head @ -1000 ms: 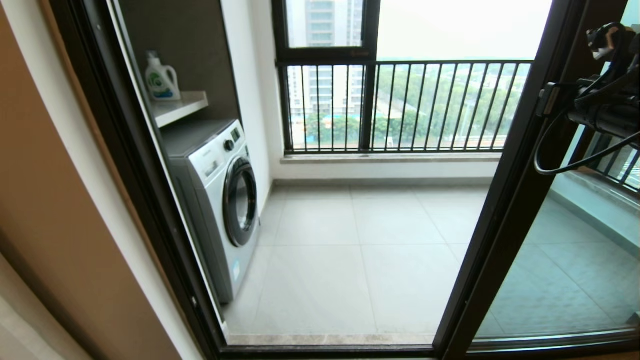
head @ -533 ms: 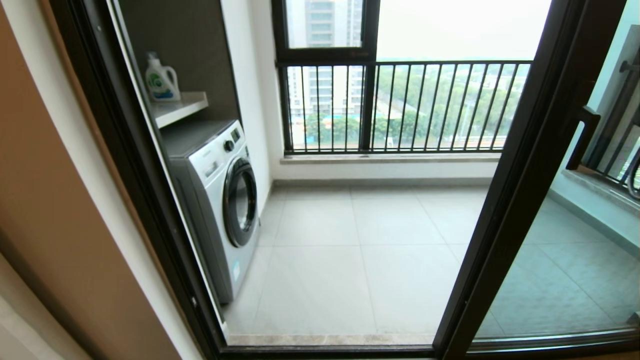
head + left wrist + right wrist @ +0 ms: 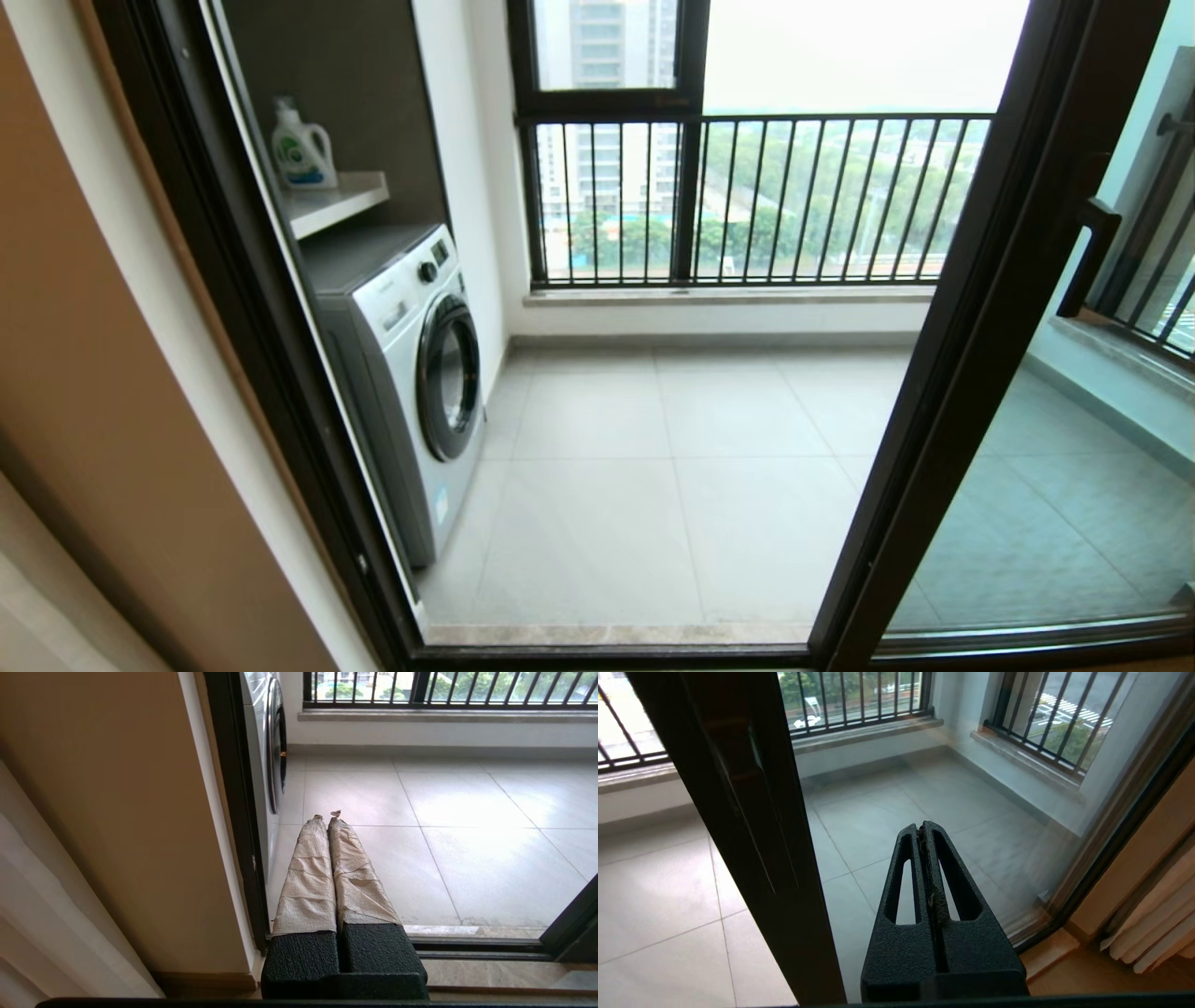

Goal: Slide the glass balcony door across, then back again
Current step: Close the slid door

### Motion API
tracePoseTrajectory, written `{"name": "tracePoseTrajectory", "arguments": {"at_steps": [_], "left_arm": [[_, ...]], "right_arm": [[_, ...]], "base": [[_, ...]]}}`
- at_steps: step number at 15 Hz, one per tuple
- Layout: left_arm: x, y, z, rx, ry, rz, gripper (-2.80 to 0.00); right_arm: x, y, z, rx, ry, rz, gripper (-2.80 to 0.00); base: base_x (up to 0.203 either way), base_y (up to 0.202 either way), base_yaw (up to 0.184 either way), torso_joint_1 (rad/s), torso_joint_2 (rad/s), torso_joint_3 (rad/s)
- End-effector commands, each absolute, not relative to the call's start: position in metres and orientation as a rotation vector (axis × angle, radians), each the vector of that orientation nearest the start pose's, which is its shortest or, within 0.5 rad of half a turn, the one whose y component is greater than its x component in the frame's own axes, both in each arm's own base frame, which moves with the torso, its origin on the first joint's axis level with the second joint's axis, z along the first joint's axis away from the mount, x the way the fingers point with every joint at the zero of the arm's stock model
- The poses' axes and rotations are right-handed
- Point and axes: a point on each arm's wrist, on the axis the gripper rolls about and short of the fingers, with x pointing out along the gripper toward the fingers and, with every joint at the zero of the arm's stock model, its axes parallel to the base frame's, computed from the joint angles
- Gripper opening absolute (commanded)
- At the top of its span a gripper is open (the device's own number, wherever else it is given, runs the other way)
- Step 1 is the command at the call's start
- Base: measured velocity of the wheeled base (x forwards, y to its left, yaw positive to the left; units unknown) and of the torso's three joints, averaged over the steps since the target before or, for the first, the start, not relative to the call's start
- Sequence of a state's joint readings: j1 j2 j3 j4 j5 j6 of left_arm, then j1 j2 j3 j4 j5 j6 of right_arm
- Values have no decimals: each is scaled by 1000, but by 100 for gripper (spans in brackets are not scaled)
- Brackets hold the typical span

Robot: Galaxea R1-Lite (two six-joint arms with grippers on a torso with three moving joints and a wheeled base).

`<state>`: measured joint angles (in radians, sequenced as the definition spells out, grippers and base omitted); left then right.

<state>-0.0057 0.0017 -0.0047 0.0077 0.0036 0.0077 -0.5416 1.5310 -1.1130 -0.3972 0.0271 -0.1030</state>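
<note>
Hanging free of everything, the right gripper (image 3: 924, 833) has its fingers pressed together on nothing, the glass balcony door (image 3: 752, 826) just beside it at ten o'clock in the right wrist view. The left gripper (image 3: 327, 817), likewise closed and empty, idles low near the threshold. Seen from the head, the door (image 3: 980, 373) stands at three o'clock with its handle (image 3: 1088, 257) untouched and the doorway open. Judging by this, one slide looks done; which one remains I cannot tell.
</note>
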Motion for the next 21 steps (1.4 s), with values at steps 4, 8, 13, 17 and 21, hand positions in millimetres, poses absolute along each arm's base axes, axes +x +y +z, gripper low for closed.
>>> {"name": "tracePoseTrajectory", "arguments": {"at_steps": [4,8,13,17,21], "left_arm": [[-23,0,76,8,6,-3,-280],[-23,0,76,8,5,-1,-280],[-23,0,76,8,6,-1,-280],[-23,0,76,8,6,-1,-280],[-23,0,76,8,6,-2,-280]], "right_arm": [[305,-187,247,-103,35,-392,-280],[339,-201,242,-119,-6,-367,-280],[362,-178,243,-121,-24,-292,-280],[370,-157,246,-123,-35,-244,-280],[376,-143,247,-123,-41,-222,-280]], "base": [[0,0,0,0,0,0],[0,0,0,0,0,0],[0,0,0,0,0,0],[0,0,0,0,0,0],[0,0,0,0,0,0]]}}
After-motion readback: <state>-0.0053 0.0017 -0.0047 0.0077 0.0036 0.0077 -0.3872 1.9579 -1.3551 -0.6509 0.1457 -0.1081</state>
